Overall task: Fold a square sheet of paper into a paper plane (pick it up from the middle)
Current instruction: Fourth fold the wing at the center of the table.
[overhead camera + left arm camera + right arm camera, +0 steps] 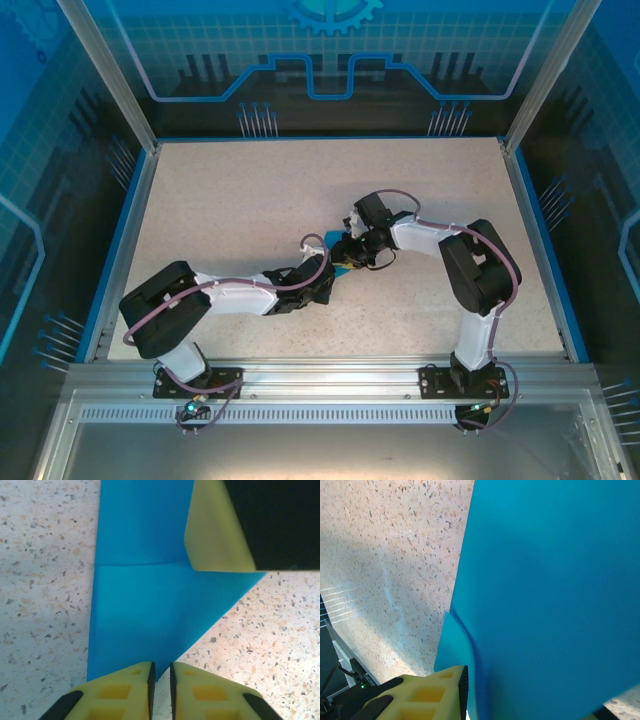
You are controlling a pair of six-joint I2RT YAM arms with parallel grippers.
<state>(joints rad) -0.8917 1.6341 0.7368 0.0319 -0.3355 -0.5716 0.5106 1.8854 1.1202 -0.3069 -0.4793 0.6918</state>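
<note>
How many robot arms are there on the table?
2. The left arm reaches in from the near left, the right arm from the near right; both meet at the blue paper in the middle.

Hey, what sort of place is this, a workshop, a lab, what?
Probably a robotics lab cell: an aluminium frame encloses the speckled table, blue printed panels with a gear graphic line the walls, and the left arm and right arm are bolted at its near edge.
</note>
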